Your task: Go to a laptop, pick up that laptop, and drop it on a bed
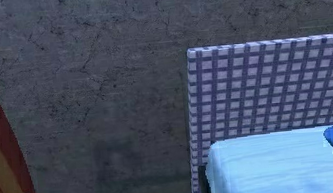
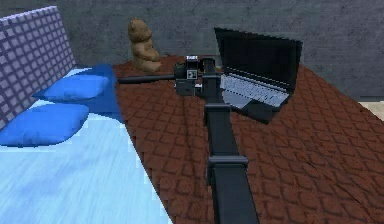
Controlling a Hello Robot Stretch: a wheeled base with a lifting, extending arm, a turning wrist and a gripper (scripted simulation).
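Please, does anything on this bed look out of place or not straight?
Yes. An open laptop is on or just above the brown blanket of the bed, turned at an angle to the bed's edges, an odd place for it. A teddy bear sits farther back. The pillows look tidy.

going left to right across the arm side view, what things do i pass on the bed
blue pillows → teddy bear → laptop
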